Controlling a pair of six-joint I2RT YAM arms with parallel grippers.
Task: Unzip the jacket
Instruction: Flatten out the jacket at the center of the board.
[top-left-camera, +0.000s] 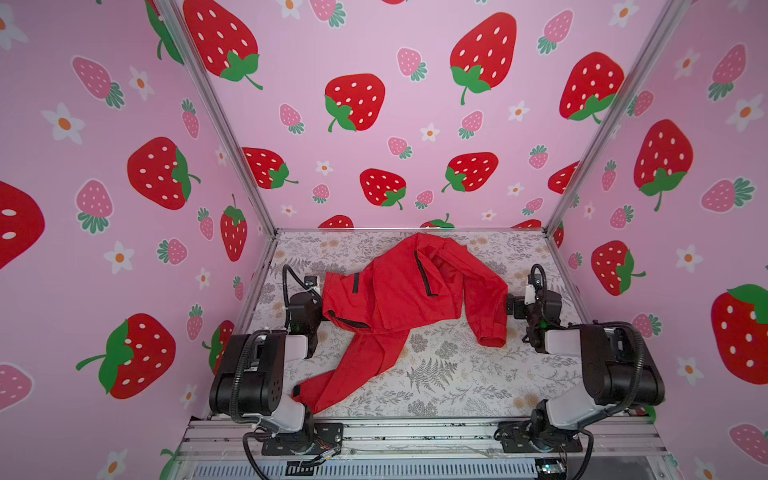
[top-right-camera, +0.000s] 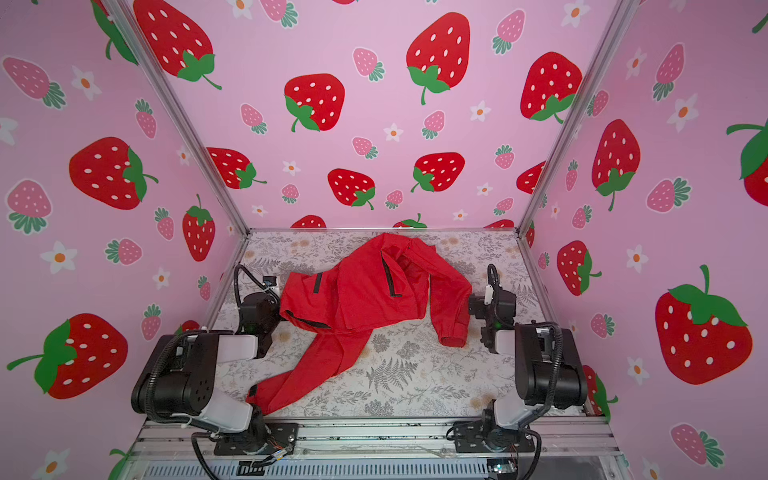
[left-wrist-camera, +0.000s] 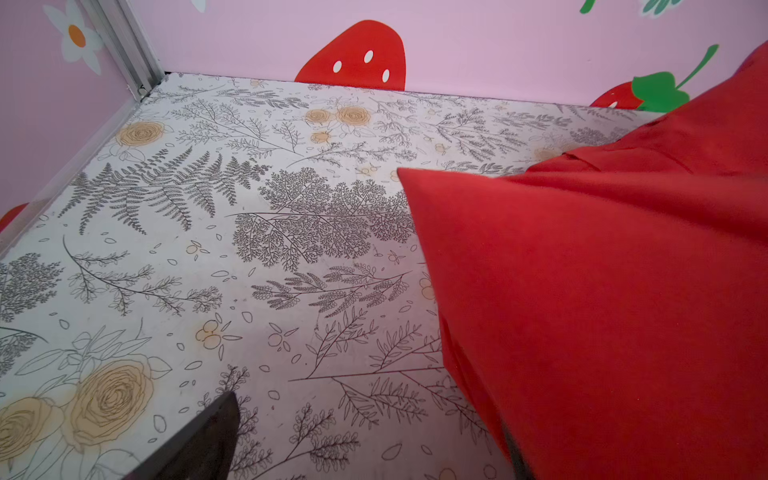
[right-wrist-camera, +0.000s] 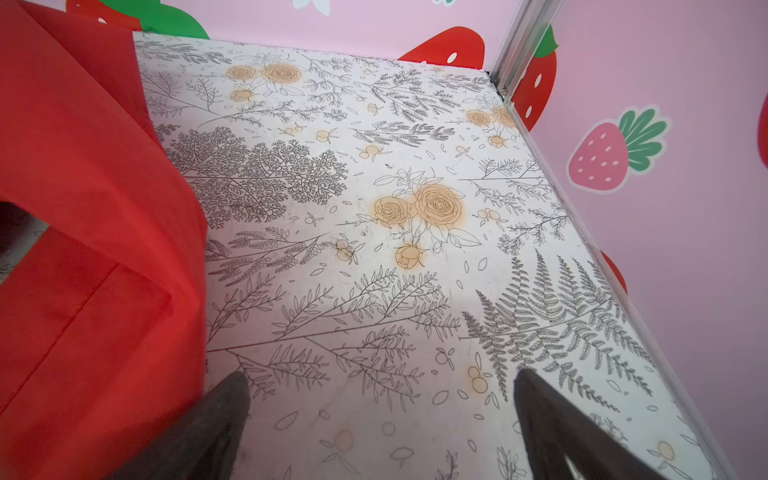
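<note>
The bright red jacket (top-left-camera: 399, 291) (top-right-camera: 361, 291) lies crumpled across the middle of the table, with one sleeve trailing to the front left and the other to the right. Black pocket zippers (top-left-camera: 424, 276) show on top. My left gripper (left-wrist-camera: 374, 440) is open at the jacket's left edge. One finger (left-wrist-camera: 203, 436) is bare, and red cloth (left-wrist-camera: 602, 291) drapes over the other. My right gripper (right-wrist-camera: 382, 399) stands open over bare table beside the right sleeve (right-wrist-camera: 83, 249). It holds nothing, and its fingers (right-wrist-camera: 220, 415) are wide apart.
Pink strawberry walls with aluminium posts (top-left-camera: 232, 137) close in the floral table (top-left-camera: 449, 374) on three sides. Both arm bases (top-left-camera: 299, 440) sit on the metal rail at the front edge. The left arm (top-left-camera: 303, 309) and right arm (top-left-camera: 540, 307) flank the jacket.
</note>
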